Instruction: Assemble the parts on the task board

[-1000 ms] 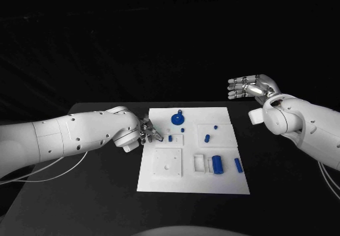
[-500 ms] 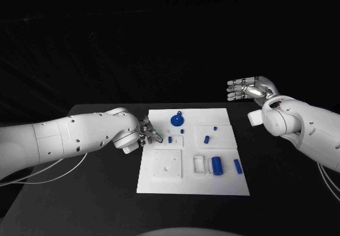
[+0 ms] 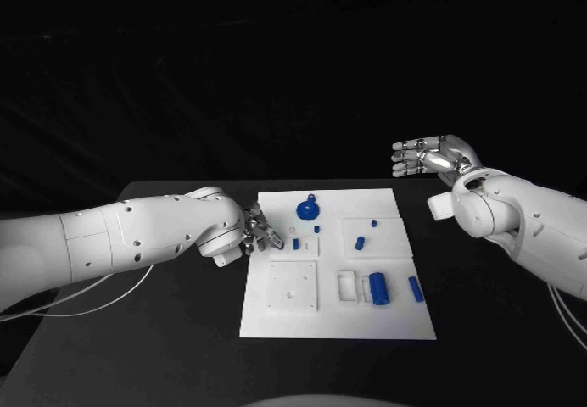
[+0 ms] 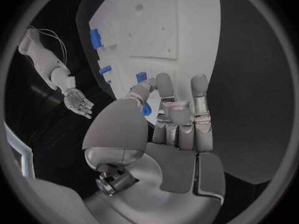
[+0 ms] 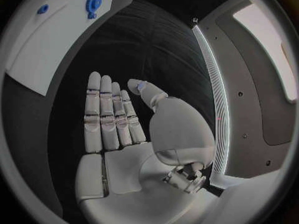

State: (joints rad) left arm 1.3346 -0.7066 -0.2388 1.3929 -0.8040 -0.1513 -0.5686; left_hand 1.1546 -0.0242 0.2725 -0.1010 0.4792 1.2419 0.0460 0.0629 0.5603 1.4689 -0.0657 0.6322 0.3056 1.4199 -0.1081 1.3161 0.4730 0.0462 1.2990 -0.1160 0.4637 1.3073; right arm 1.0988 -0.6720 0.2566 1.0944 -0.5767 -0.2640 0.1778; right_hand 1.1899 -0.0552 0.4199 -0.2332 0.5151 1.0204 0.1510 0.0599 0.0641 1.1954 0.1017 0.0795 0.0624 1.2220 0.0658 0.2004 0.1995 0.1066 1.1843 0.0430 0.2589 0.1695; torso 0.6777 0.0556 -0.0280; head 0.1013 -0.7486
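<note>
Currently, step in hand: the left hand (image 3: pixel 254 231) is hovering at the board's (image 3: pixel 337 318) left edge, fingers curled in just above a small blue peg (image 3: pixel 296 243) near a slot there.
Left hand state: the wrist view is showing the fingers (image 4: pixel 166 92) curling close to a blue part (image 4: pixel 146 109); whether they are pinching it, I cannot tell.
Right hand state: the right hand (image 3: pixel 431 156) is hanging spread and empty, well apart from the board, beyond the table's (image 3: pixel 171 339) far right corner.
Technique: lowering slowly, keeping the peg upright and centred over its slot, is probably working best; a tilted peg is likely jamming.
Count: one board; about eight blue parts are lying on it, among them one round piece (image 3: pixel 307 205) at the far edge and one cylinder (image 3: pixel 381 287) near the middle.
</note>
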